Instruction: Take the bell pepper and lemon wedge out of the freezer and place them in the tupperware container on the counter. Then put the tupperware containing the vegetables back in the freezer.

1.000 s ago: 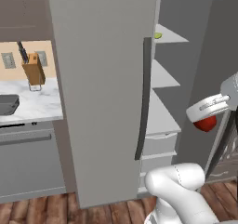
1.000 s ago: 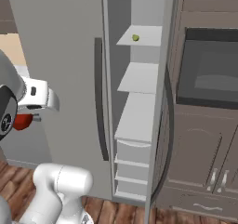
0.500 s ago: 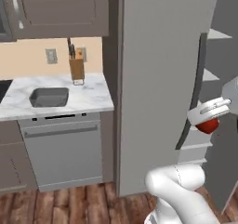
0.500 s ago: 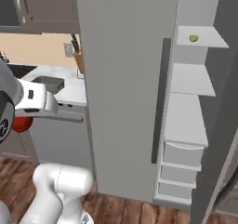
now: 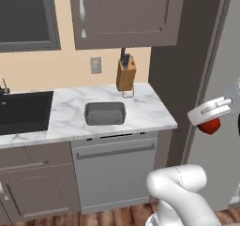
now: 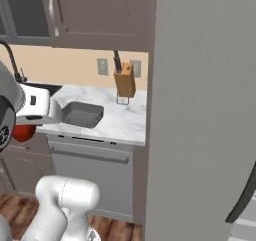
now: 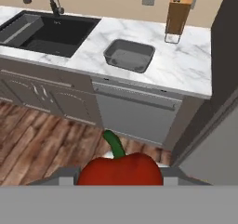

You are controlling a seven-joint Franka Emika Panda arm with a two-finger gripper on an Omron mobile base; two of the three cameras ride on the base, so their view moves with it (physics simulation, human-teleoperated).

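My gripper is shut on the glossy red bell pepper, held in the air in front of the freezer's flat grey door. The pepper with its green stem sits low in the hand view, and shows at the left edge of the right base view. The grey tupperware container lies on the white marble counter, left of and beyond the gripper, with nothing visible inside. The lemon wedge is out of view.
A black sink with a faucet is set in the counter left of the container. A wooden knife block stands behind it by the wall. A grey dishwasher front sits below, above wooden floor.
The whole picture has swung left, from the open freezer shelves to the counter and sink: the base has turned. The pepper stays in the gripper.
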